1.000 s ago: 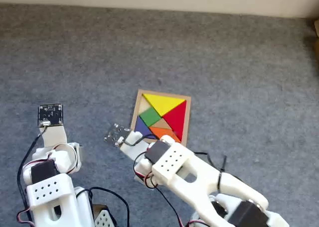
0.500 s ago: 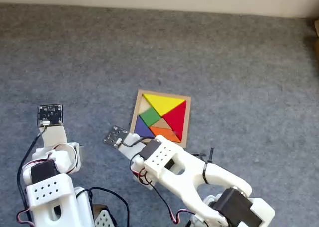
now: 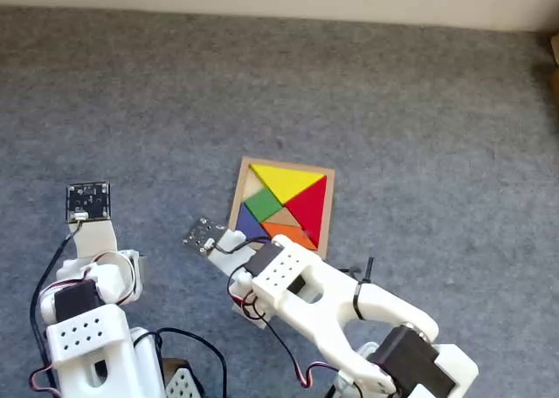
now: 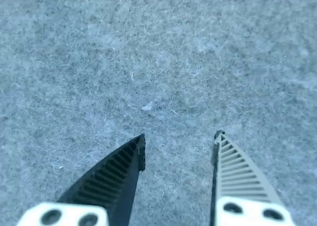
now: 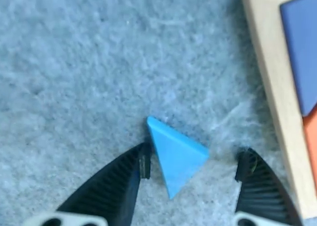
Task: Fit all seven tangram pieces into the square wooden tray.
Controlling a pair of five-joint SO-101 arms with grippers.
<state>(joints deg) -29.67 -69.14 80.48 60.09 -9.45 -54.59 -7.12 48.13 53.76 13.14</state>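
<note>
In your right wrist view, the right gripper (image 5: 194, 167) stands open, one finger on each side of a small light-blue triangle piece (image 5: 176, 154). The piece lies on the grey carpet (image 5: 74, 62) near the square wooden tray (image 5: 265, 82). Your high view shows coloured pieces (image 3: 288, 184) inside the tray. The left gripper (image 4: 178, 146) is open over the carpet.

Open carpet (image 3: 419, 110) surrounds the wooden tray (image 3: 288, 163) except at its near edge, where the right arm (image 3: 306, 284) overhangs and a blue triangle (image 5: 176, 154) lies just beside its rim.
</note>
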